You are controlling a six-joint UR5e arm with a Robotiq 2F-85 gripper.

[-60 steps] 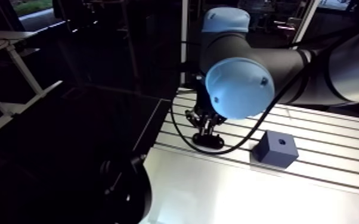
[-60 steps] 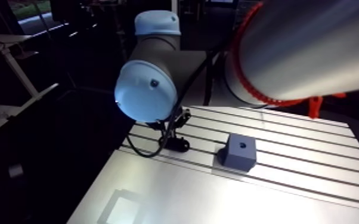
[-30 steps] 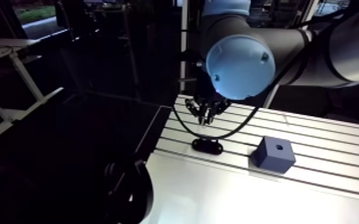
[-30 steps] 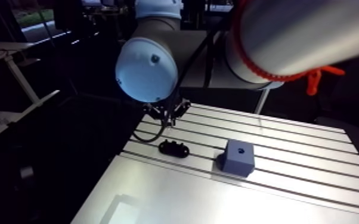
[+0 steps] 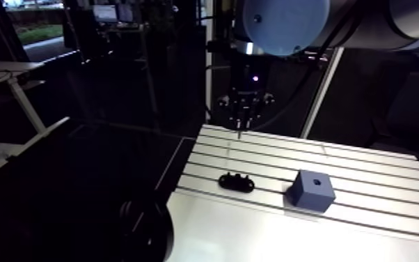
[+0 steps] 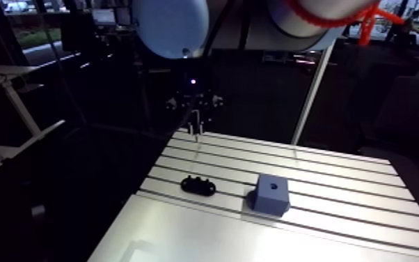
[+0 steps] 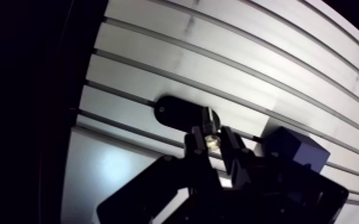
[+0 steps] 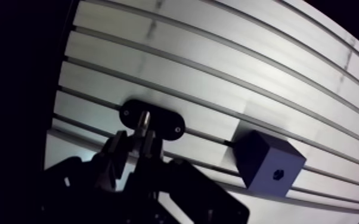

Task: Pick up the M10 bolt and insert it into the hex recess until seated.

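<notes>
Slotted aluminium table (image 7: 229, 53) fills the wrist view beneath me, bright between its dark grooves. My gripper (image 7: 213, 138) is pinched tight on the M10 bolt (image 7: 208, 121): its head sits clamped between my two fingers (image 7: 194, 145), and the shank sticks straight out ahead of the fingertips, pointing down at the table. In the arm view I hang well above the surface, near the table's far edge, with nothing touching the bolt but me.

Directly under the bolt tip (as the wrist view lines things up) lies a flat black oval plate (image 8: 167, 124) with a small screw hole at each end, resting across the grooves close to the table's side edge. Beside it, further in from that edge and clearly apart from the plate, stands a dark blue cube (image 8: 265, 161). The hex recess (image 8: 278, 174) opens in the cube's upper face. The cube is off to one side of my fingers, not below them.
</notes>
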